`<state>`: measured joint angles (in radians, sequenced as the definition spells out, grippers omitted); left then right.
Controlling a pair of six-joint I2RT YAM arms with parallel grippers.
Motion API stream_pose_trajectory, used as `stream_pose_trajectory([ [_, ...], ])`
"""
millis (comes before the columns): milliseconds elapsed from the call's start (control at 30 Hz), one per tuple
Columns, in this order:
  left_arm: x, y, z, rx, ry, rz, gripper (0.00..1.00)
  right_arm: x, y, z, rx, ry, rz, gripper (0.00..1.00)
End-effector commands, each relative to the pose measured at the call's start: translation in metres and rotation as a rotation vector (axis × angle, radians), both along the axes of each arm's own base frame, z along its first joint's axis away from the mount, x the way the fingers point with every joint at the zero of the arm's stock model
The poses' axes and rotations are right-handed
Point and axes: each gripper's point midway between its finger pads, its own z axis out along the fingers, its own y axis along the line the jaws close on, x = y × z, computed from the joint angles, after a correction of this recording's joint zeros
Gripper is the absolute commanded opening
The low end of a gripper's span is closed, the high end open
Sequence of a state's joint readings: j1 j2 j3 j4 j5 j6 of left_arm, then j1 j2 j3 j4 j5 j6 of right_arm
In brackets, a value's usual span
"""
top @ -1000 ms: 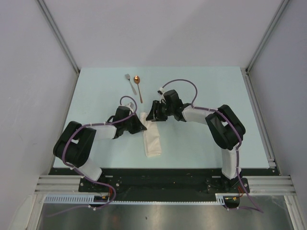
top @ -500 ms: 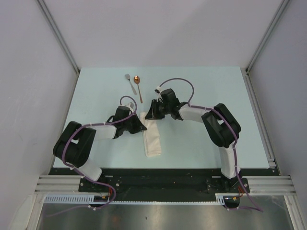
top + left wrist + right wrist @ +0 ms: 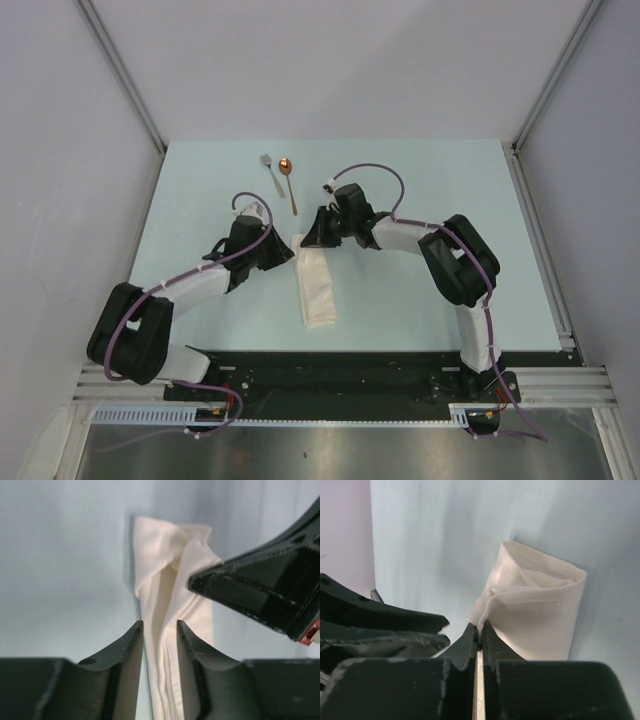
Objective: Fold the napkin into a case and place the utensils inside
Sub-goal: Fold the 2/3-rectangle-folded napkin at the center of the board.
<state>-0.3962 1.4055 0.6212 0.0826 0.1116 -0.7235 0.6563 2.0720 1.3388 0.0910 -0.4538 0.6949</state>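
A soft, limp cream case [image 3: 318,292] lies lengthwise on the table [image 3: 430,200], nearer its near edge, with the right gripper [image 3: 311,238] pinched shut on its far-end top layer, probably the surest hold, and the left gripper [image 3: 159,626] narrowly parted over its left edge.

Case [image 3: 318,290]: off-white cloth folded into a narrow layered strip, lying mid-table with its long axis running near to far. The far end is bunched and raised (loose folds show there). Silver fork [image 3: 273,176] and copper-bowled spoon [image 3: 291,188] lie side by side beyond it, clear of the cloth.
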Motion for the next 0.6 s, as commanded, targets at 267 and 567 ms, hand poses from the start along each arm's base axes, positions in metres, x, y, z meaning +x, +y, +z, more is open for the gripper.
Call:
stream_pose_trajectory([
  [267, 0.057, 0.001, -0.001, 0.289, -0.061, -0.091, 0.21, 0.007, -0.003, 0.012, 0.142, 0.064, -0.044, 0.00],
  [567, 0.064, -0.008, -0.009, 0.416, -0.142, -0.140, 0.27, 0.007, -0.003, 0.012, 0.161, 0.079, -0.041, 0.00],
])
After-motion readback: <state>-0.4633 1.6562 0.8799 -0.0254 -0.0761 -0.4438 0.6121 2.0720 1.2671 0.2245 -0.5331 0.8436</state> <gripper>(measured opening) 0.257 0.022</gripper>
